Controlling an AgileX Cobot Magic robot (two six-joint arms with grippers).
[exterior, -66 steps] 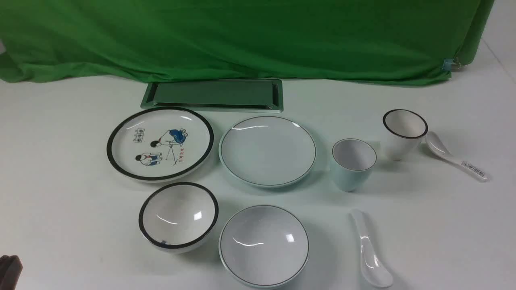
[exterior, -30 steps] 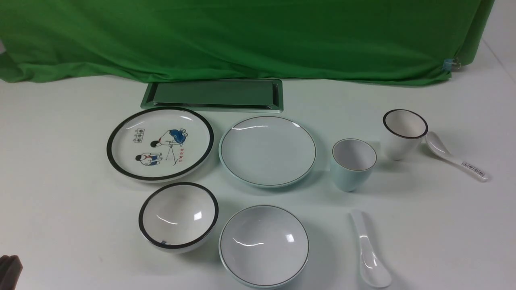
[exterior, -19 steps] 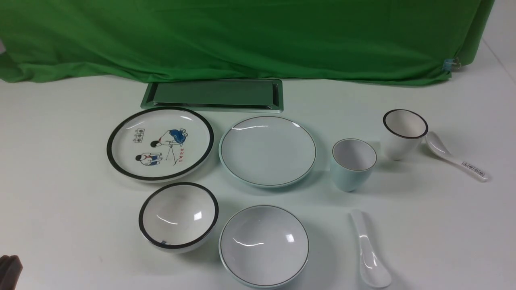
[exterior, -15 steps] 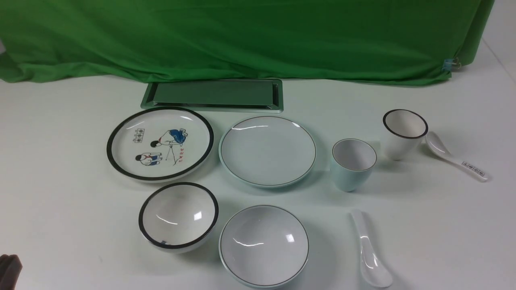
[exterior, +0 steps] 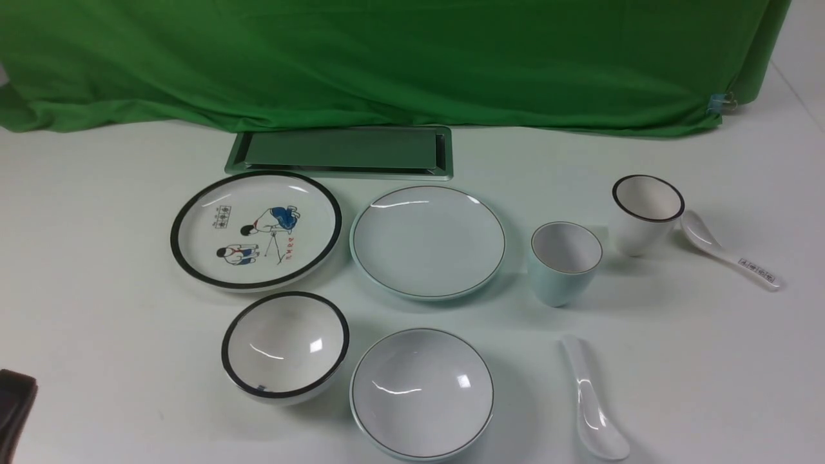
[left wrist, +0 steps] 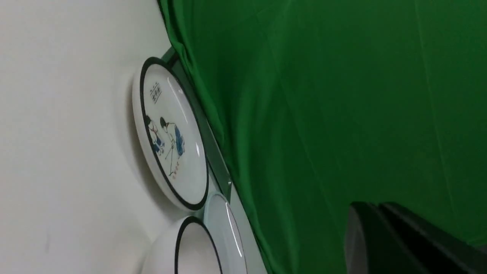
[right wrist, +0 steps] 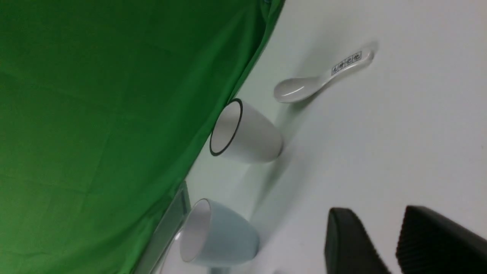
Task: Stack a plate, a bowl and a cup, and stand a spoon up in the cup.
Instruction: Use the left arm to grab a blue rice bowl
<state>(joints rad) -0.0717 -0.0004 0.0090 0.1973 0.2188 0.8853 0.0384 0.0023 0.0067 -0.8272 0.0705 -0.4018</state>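
The pale plate point(exterior: 428, 241) lies mid-table, with the thin-rimmed bowl point(exterior: 422, 393) in front of it. To the plate's right stands the pale blue cup point(exterior: 566, 263), which also shows in the right wrist view point(right wrist: 220, 238). The plain white spoon point(exterior: 593, 406) lies in front of the cup. My left gripper point(exterior: 16, 412) peeks in at the near left corner, far from everything; its fingers are pressed together, shut and empty point(left wrist: 374, 213). My right gripper point(right wrist: 380, 217) is open over bare table with nothing between its fingers, and is out of the front view.
A black-rimmed cartoon plate point(exterior: 256, 230) and a black-rimmed bowl point(exterior: 285, 346) sit left of the task pieces. A white tapered cup point(exterior: 646, 212) and a marked spoon point(exterior: 728, 258) stand at the right. A metal tray point(exterior: 339, 153) lies before the green cloth point(exterior: 387, 58).
The left gripper's tip has risen slightly in the near left corner of the front view. None of the dishes moved.
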